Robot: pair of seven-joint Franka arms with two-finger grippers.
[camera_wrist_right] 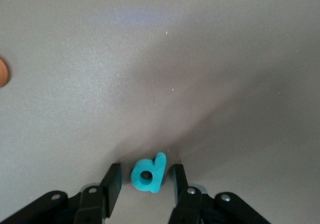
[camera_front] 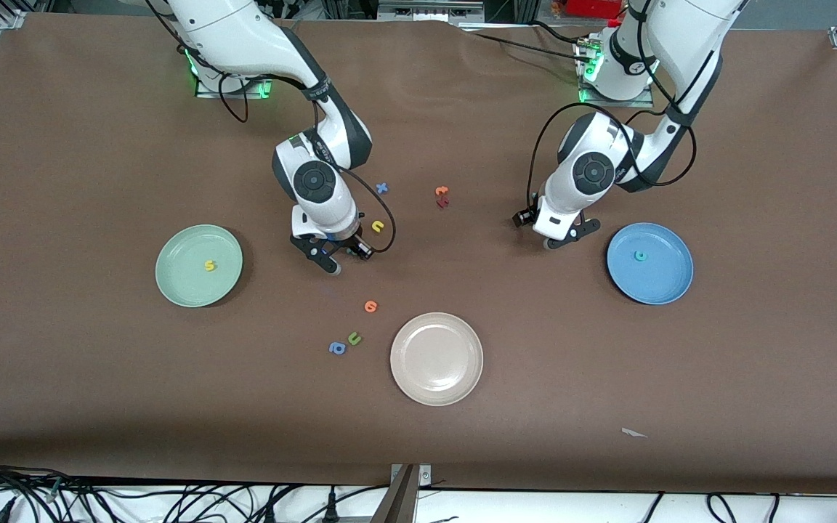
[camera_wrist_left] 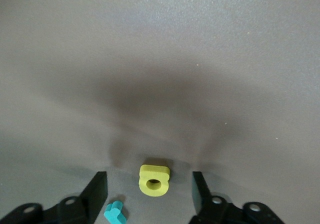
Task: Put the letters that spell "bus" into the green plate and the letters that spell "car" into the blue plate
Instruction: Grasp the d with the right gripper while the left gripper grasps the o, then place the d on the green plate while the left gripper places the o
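Note:
My left gripper (camera_wrist_left: 149, 194) is down at the table beside the blue plate (camera_front: 664, 285). It stands open around the yellow a (camera_wrist_left: 154, 179), with a gap on each side. The thin teal r (camera_wrist_left: 114, 214) lies by one finger. The teal c (camera_front: 639, 256) lies in the blue plate. My right gripper (camera_wrist_right: 145, 185) is low over the table between the green plate (camera_front: 180, 285) and the yellow u (camera_front: 378, 226). It is open, and the teal b (camera_wrist_right: 148, 173) sits between its fingers with narrow gaps. The yellow s (camera_front: 209, 266) lies in the green plate.
A beige plate (camera_front: 437, 363) sits nearer the front camera, mid-table. Beside it lie an orange round letter (camera_front: 370, 306), a green u (camera_front: 354, 338) and a blue a (camera_front: 337, 348). A blue x (camera_front: 382, 188) and orange and dark red letters (camera_front: 442, 197) lie between the arms.

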